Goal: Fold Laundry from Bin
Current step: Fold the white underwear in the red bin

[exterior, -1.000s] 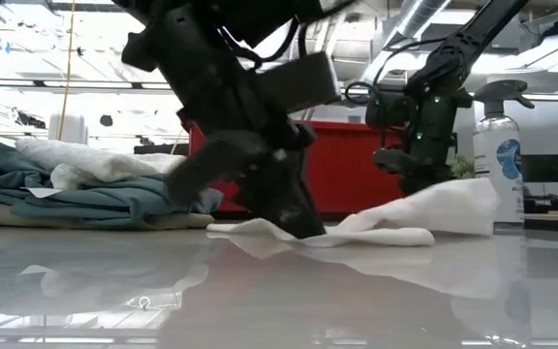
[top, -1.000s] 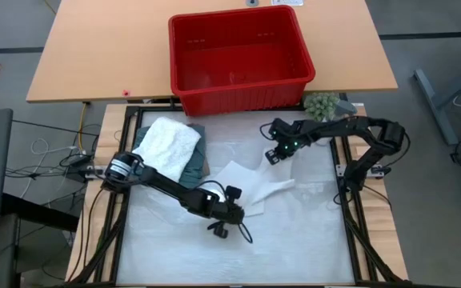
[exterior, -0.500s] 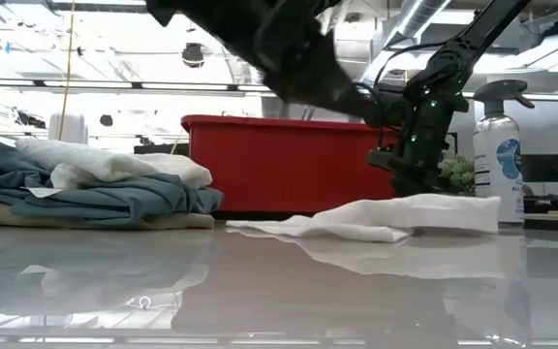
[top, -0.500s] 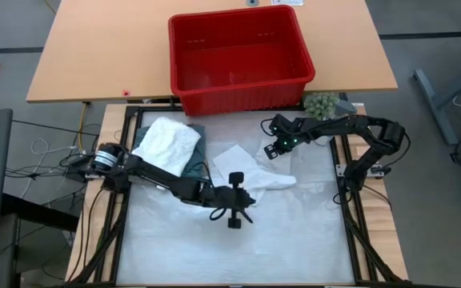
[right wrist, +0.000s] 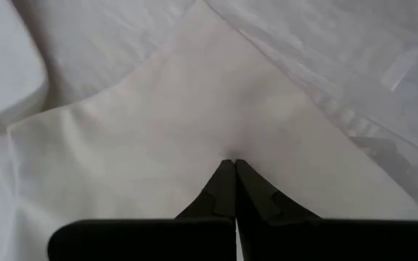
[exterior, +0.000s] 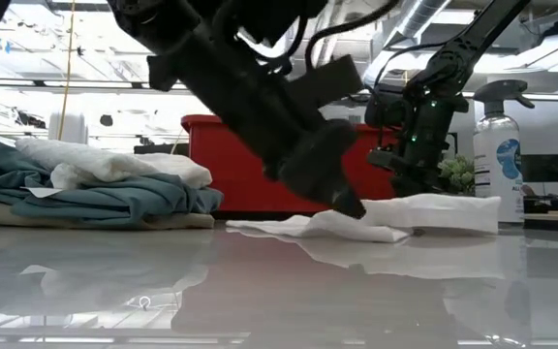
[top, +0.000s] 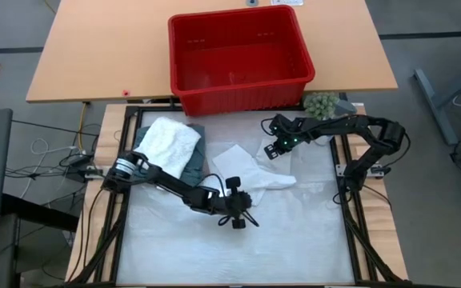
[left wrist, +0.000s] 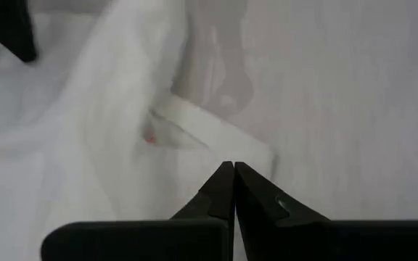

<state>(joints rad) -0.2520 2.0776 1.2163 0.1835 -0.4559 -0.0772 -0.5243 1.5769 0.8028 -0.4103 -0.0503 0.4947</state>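
Overhead, I am reaching my left gripper out over the pale work table, its fingers pressed together and gripping nothing, just beside the near edge of the crumpled white cloth garment that is lying mid-table. My right gripper is sitting at the far edge of that same white garment, fingers likewise pinched together; whether cloth is caught between them I cannot tell from above. At the left far corner, a fluffy white folded cloth is resting on top of a dark teal-green soft garment. Beyond the work surface, the bright red rectangular plastic bin is standing on the tan wooden desk.

Level with the tabletop, my left gripper is pointing down at a slant, its tip touching or almost touching the white garment. My right gripper is hanging behind it, just over the cloth's raised far side. The teal and white pile is lying off to one side, the red bin behind, and a clear spray bottle is standing at the edge.

Past my left wrist, my closed fingertips are hovering over a folded white hem.

Past my right wrist, my shut fingertips are aiming at smooth white cloth.
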